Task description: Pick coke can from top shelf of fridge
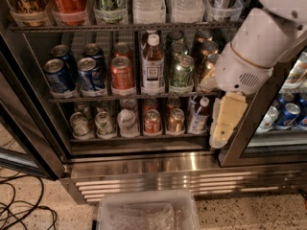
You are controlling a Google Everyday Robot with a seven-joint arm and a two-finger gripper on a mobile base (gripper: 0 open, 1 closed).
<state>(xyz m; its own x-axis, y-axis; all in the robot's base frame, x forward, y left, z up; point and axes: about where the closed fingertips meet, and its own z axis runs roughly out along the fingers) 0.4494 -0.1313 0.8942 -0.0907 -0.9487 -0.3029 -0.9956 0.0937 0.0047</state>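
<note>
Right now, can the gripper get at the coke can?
Probably yes: the coke can stands at the front of the top shelf, nothing before it. The gripper hangs low right, so must rise and cross.

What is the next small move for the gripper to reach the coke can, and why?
Probably lift the gripper and carry it toward the picture's upper left. It hangs low at the right side of the fridge, level with the lower racks, while the coke can stands in a clear tray on the top shelf, second lane from the left, well above it.
</note>
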